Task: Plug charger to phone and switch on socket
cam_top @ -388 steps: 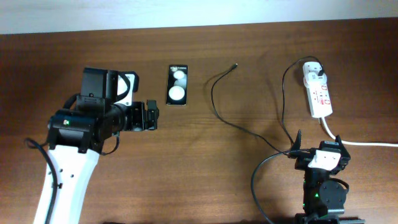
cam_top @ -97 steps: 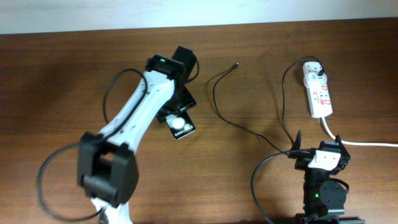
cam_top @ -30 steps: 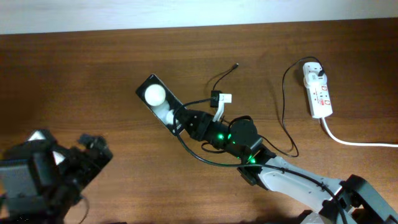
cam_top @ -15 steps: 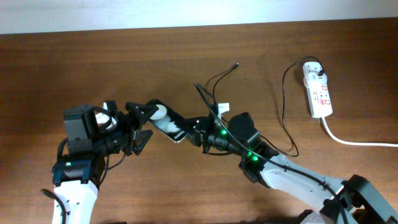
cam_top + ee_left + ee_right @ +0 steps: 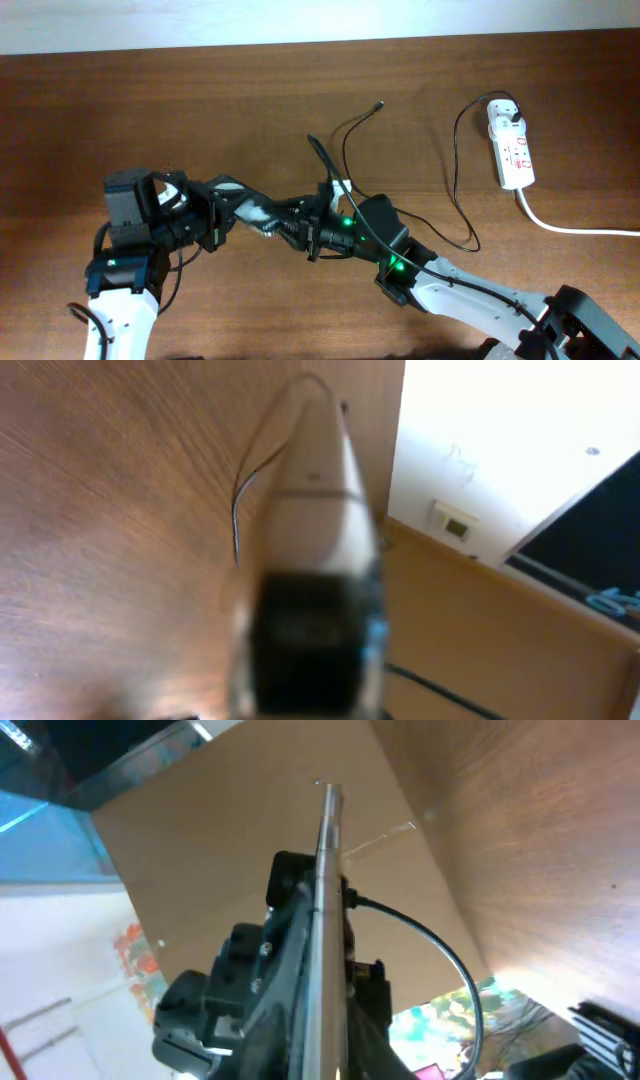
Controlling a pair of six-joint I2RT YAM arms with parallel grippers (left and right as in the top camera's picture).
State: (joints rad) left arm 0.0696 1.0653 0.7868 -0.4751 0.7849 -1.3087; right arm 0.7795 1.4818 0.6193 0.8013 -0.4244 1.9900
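The black phone (image 5: 258,212) hangs above the table between my two grippers, tilted so that little of its face shows. My left gripper (image 5: 228,212) is shut on its left end. My right gripper (image 5: 300,228) is at its right end; I cannot tell whether those jaws still pinch it. The right wrist view shows the phone (image 5: 328,900) edge-on, with the left gripper (image 5: 250,980) behind it. The left wrist view is blurred, with the phone (image 5: 310,510) running away from the camera. The charger plug (image 5: 377,103) lies loose on the table. Its cable (image 5: 345,165) runs to the white adapter (image 5: 498,118) in the socket (image 5: 515,155).
The socket's thick white cord (image 5: 570,228) leaves the table at the right edge. The black charger cable loops across the wood between the right arm (image 5: 450,285) and the socket. The left arm's base (image 5: 120,290) stands at the lower left.
My left arm came in from the lower left and shut on the phone's left end. The phone has shifted slightly left and tipped from face-up towards edge-on, with the right gripper following.
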